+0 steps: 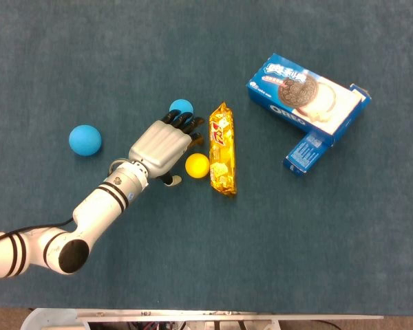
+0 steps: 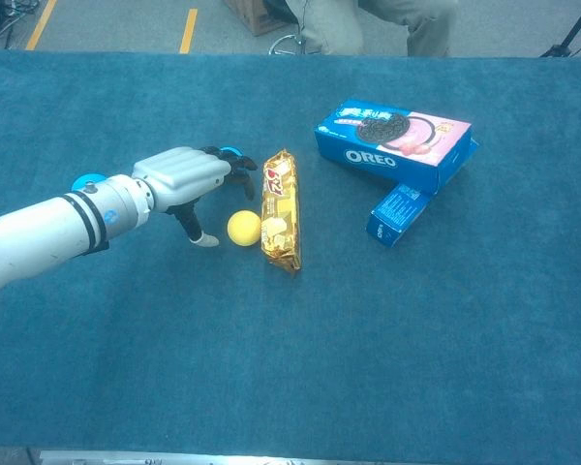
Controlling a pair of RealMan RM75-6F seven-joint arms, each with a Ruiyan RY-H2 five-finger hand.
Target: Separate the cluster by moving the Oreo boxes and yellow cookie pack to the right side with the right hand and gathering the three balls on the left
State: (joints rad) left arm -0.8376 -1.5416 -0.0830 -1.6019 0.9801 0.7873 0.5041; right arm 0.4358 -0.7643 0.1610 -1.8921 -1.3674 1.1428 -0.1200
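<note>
Fingers (image 1: 186, 124) of left hand (image 1: 162, 143): spread, grasping nothing, hovering over a blue ball (image 1: 181, 106).
Yellow ball (image 1: 197, 165): touching yellow cookie pack (image 1: 221, 148), at 5 o'clock from hand.
Second blue ball (image 1: 85, 139): at 9 o'clock.
Oreo boxes (image 1: 306, 110): at 2 o'clock.
Risk: a nudge rolls either ball away.
Hidden: fingertip contact; right hand.

A blue-carpeted table (image 1: 296, 261) carries 2 blue balls, one at left (image 1: 85, 139) and one at upper centre (image 1: 182, 106), a yellow ball (image 1: 197, 165) touching the yellow cookie pack (image 1: 221, 149), and 2 Oreo boxes, large (image 1: 306, 100) and small (image 1: 306, 152), at upper right.
</note>
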